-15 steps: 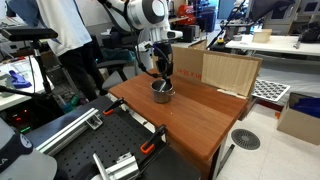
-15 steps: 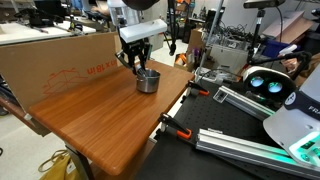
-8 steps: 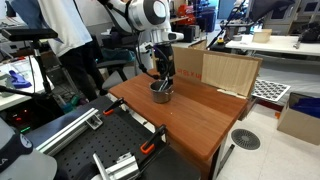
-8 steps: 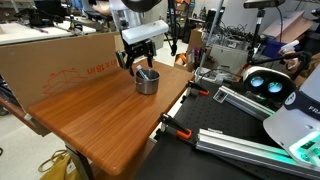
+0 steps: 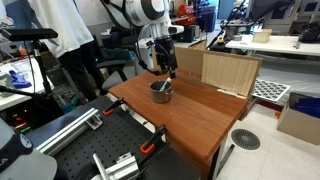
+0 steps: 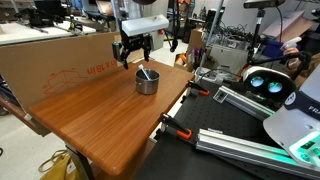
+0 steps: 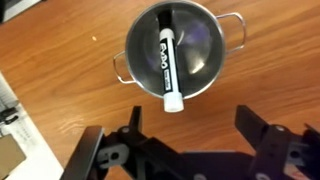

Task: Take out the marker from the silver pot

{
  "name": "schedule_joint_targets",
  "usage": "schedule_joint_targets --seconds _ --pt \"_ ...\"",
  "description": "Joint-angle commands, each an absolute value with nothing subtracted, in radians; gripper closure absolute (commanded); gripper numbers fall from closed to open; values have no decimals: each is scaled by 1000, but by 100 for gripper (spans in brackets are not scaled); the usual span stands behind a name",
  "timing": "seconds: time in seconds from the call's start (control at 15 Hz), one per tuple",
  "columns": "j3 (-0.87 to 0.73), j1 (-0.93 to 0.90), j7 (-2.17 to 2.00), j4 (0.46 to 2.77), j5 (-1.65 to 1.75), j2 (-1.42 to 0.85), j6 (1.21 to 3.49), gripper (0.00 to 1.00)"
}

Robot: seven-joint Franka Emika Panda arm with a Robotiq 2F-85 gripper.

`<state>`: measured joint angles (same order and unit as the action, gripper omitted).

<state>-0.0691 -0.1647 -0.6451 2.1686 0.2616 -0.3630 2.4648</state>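
The silver pot (image 7: 205, 62) sits on the wooden table, seen from straight above in the wrist view. The marker (image 7: 167, 62), white-bodied with a black cap, lies slanted inside it, its white end resting over the near rim. My gripper (image 7: 189, 110) is open, its two dark fingers spread wide on either side below the pot, with nothing between them. In both exterior views the gripper (image 5: 163, 68) (image 6: 133, 56) hangs a little above the pot (image 5: 161, 91) (image 6: 147, 82), apart from it. The marker (image 6: 146, 72) pokes up out of the pot.
A cardboard box (image 5: 231, 72) (image 6: 55, 62) stands along the table's back edge beside the pot. A person (image 5: 66, 30) stands behind the table. Clamps (image 6: 176, 130) and metal rails line the table's front edge (image 6: 150, 140).
The gripper has gone from nearly shut down at the pot to wide open and has risen above it. The marker stays in the pot.
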Motion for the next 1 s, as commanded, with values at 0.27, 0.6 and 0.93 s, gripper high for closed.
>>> schedule_joint_targets --seconds 0.27,0.6,0.93 --pt "-77 -169 -615 2209 252 -351 2460 0" --pt "-76 -169 -612 2210 249 -357 2467 42" --pt "-75 -169 -607 2198 245 -359 2461 79"
